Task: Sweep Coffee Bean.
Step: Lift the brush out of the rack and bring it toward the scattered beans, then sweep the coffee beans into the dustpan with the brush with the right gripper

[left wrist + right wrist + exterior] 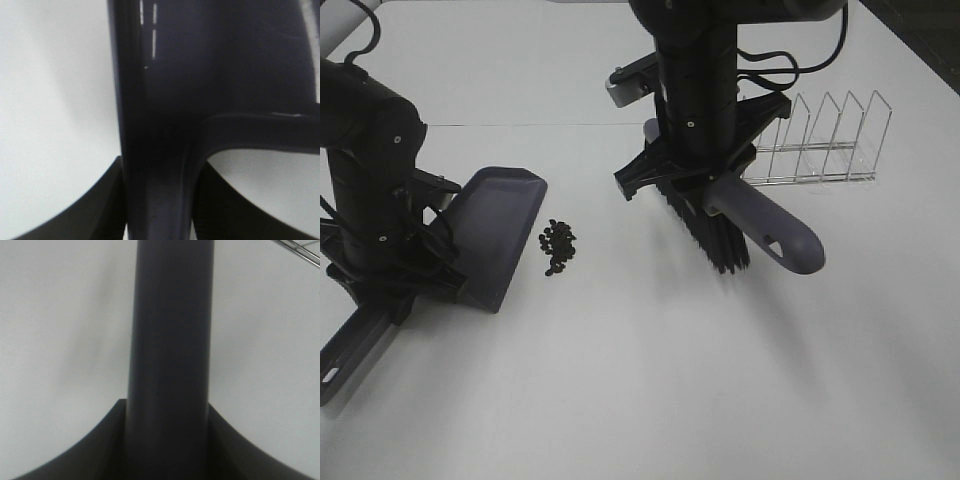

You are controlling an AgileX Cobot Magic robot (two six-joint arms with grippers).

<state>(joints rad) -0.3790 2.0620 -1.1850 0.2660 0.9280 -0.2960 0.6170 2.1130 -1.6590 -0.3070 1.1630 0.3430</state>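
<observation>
A small cluster of dark coffee beans [558, 245] lies on the white table, just right of the grey-purple dustpan [500, 225]. The pan's open lip faces the beans and rests on the table. My left gripper [432, 240] is shut on the dustpan's handle [150, 150], which fills the left wrist view between the dark fingers [100, 215]. My right gripper [705, 165] is shut on the brush handle [775, 230], seen close up as a dark bar [170, 340]. The black bristles [715, 240] point down, well to the right of the beans.
A wire rack [820, 140] stands at the back right, just behind the brush. A thin seam line [520, 124] runs across the white table [640, 380] behind the dustpan. The dustpan's handle [350, 350] occupies the near left edge.
</observation>
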